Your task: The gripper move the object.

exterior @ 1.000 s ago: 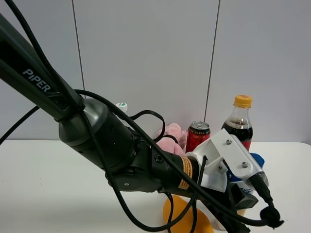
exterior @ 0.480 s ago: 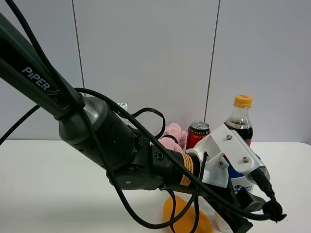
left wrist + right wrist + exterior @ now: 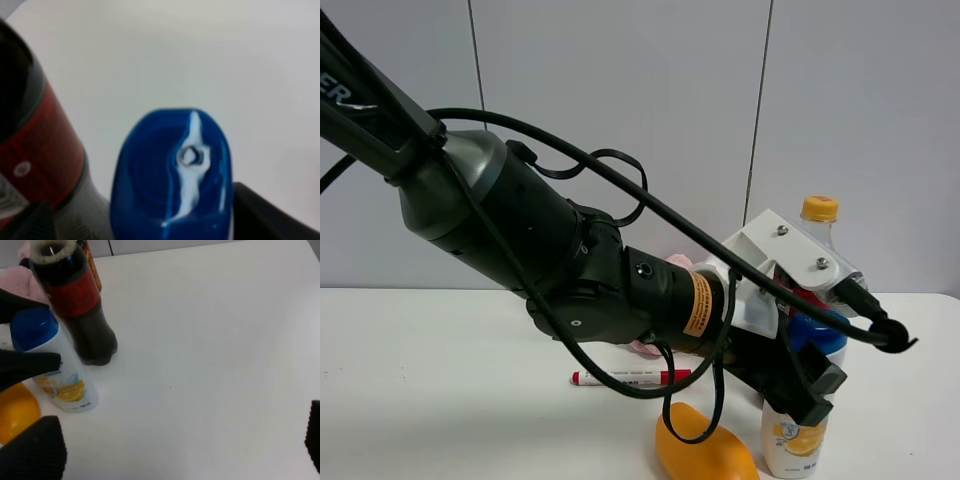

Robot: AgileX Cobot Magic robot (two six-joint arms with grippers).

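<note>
The white shampoo bottle (image 3: pixel 793 440) with a blue cap (image 3: pixel 817 333) and a citrus picture stands upright near the table's front right. My left gripper (image 3: pixel 806 385), a black claw under a white bracket (image 3: pixel 790 255), is part open around the bottle just below the cap. The right wrist view shows the bottle (image 3: pixel 62 372) between the two black fingers (image 3: pixel 27 365). The left wrist view looks down on the blue cap (image 3: pixel 175 175), with a finger (image 3: pixel 267 215) against its side. My right gripper (image 3: pixel 170 450) is open, empty and apart from the bottle.
A dark cola bottle (image 3: pixel 819 215) stands right behind the shampoo bottle and shows beside it in the right wrist view (image 3: pixel 80 305). An orange object (image 3: pixel 705 455) lies just left of the bottle. A red marker (image 3: pixel 630 377) lies further left. A pink toy (image 3: pixel 672 262) is mostly hidden by the arm.
The left arm's wrist and bracket have risen and swung back. The shampoo bottle has come upright, its cap shifting left. The marker has come into view.
</note>
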